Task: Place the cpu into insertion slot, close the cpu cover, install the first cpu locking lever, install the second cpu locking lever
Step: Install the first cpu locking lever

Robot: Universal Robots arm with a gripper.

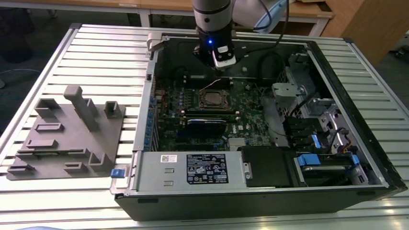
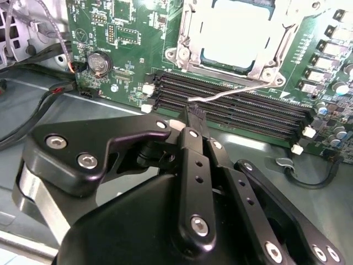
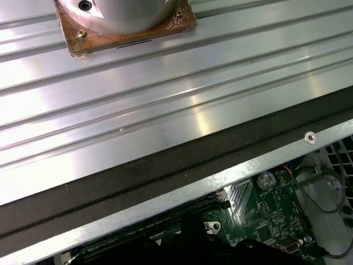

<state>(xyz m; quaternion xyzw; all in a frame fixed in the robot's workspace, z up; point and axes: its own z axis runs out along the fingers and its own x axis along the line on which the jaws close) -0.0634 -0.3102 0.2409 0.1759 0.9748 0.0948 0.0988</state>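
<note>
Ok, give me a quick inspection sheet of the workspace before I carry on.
Surface: slotted metal table with an open PC case on it.
Job's things: cpu sits in the slot; cover looks down around it; one lever is loose, lying across the memory slots.
Clutter: grey fixture tray on the table, at the exterior view's left of the case.
End effector: shut, tip at the lever's free end; grip on it unclear.
Cables: black leads inside the case, at the exterior view's right of the end effector.
Surroundings: wooden desks behind the table.
</note>
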